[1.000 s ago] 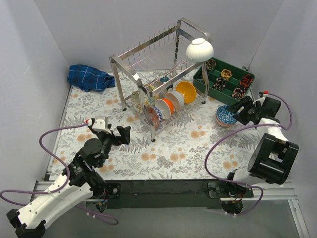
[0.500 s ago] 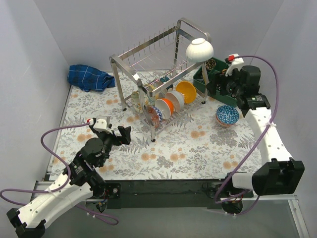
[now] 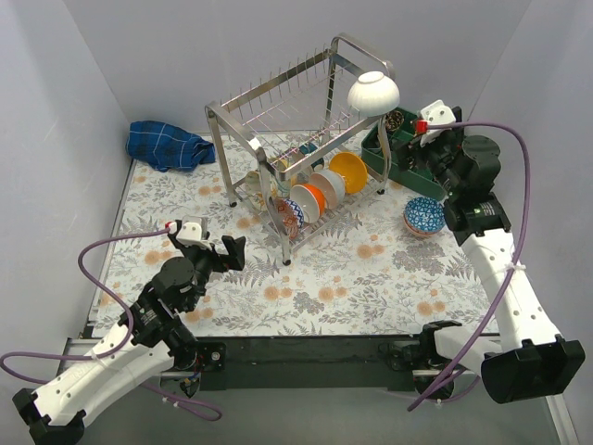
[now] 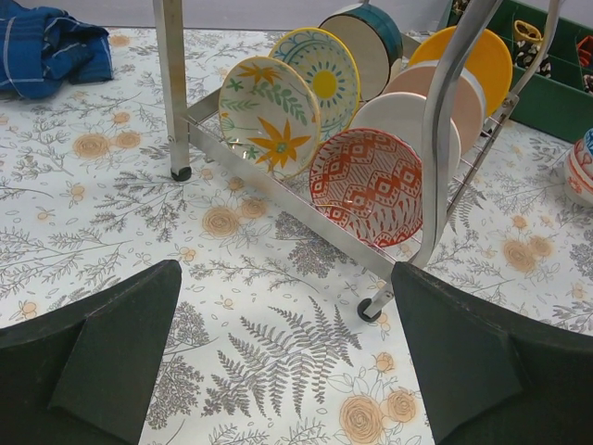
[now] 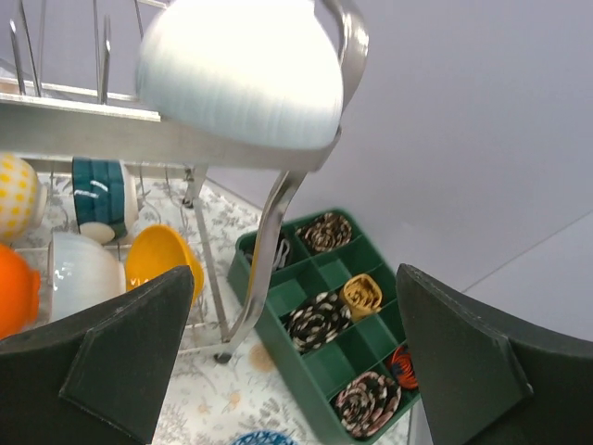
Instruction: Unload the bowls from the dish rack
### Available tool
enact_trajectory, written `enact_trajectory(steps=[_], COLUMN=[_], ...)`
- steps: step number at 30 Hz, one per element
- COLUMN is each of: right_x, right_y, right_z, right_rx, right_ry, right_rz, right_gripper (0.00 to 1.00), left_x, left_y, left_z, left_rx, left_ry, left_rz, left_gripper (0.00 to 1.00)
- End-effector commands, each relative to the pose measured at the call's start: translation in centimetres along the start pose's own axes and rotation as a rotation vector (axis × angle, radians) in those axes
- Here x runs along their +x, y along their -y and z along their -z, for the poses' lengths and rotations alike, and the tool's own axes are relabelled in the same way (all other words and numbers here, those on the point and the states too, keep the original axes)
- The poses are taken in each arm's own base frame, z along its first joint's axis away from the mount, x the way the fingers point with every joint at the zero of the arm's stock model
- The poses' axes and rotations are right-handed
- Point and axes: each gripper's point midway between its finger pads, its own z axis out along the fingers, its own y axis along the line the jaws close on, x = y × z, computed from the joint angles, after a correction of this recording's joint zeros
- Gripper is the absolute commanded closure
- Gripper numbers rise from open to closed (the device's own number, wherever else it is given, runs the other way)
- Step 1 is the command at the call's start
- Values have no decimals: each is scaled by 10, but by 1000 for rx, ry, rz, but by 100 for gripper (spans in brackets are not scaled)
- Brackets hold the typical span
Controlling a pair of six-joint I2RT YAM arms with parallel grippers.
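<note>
The steel dish rack [image 3: 278, 116] stands at the back middle. A plain white bowl [image 3: 373, 93] sits upside down on its top right corner, and fills the top of the right wrist view [image 5: 241, 69]. On the lower tier stand an orange bowl [image 3: 348, 171], a white bowl [image 3: 329, 185] and a red-and-white patterned bowl [image 4: 378, 187], with a cream floral bowl [image 4: 269, 116] behind. A blue patterned bowl [image 3: 424, 217] sits on the table to the right. My right gripper [image 3: 424, 148] is open and empty, raised right of the rack. My left gripper [image 3: 227, 252] is open and empty, in front of the rack.
A green divided tray [image 3: 435, 176] with coiled items stands right of the rack, below my right gripper [image 5: 296, 362]. A blue cloth [image 3: 167, 146] lies at the back left. A teal mug [image 4: 371, 37] stands in the lower tier. The rack's legs [image 4: 171, 93] stand ahead of my left gripper [image 4: 287, 362].
My right arm has swung from beside the blue bowl up and back toward the rack's right end, below the white bowl. The left arm has not moved.
</note>
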Motion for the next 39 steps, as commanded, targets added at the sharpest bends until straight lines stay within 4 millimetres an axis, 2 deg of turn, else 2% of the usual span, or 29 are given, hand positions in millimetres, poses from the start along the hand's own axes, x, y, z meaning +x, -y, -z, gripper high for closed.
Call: enact_trajectory(steps=[1, 2, 3, 4, 5, 6, 7, 8, 10, 11, 15, 16, 17, 24, 39], right_x=[-38, -40, -52, -42, -41, -52, -44, -45, -34, -40, -34, -26, -37, -54, -44], right_y=[9, 9, 13, 9, 9, 14, 11, 9, -1, 1, 3, 1, 6, 8, 6], right_z=[-15, -16, -16, -22, -24, -24, -26, -26, -25, -24, -32, -35, -36, -46, -72], right_rx=[-12, -22, -24, -53, -65, -66, -84, -97, -151, -140, -134, -131, -99, -68, -71], right_ry=[104, 99, 113, 58, 41, 50, 20, 26, 33, 64, 65, 61, 109, 219, 240], right_rz=[62, 62, 82, 74, 79, 103, 110, 137, 244, 279, 325, 323, 337, 314, 285], right_gripper=[1, 1, 2, 1, 1, 1, 1, 1, 2, 2, 3, 4, 5, 15, 17], left_x=[1, 1, 2, 3, 2, 3, 3, 4, 5, 6, 9, 10, 11, 13, 15], left_y=[-1, 0, 0, 1, 1, 1, 0, 0, 0, 0, 0, 1, 1, 0, 0], left_z=[-2, -3, -3, -3, -3, -4, -4, -4, -5, -6, -9, -10, -10, -11, -13], left_rx=[-3, 0, 0, 2, 3, 2, -1, -1, -2, -4, -7, -6, -8, -10, -8], left_ry=[-7, -9, -10, -12, -11, -12, -12, -13, -18, -19, -33, -39, -41, -45, -51], left_rz=[-24, -25, -26, -30, -29, -33, -33, -38, -44, -50, -64, -69, -72, -78, -87], left_gripper=[2, 2, 2, 2, 2, 2, 2, 2, 2, 2, 2, 2, 2, 2, 2])
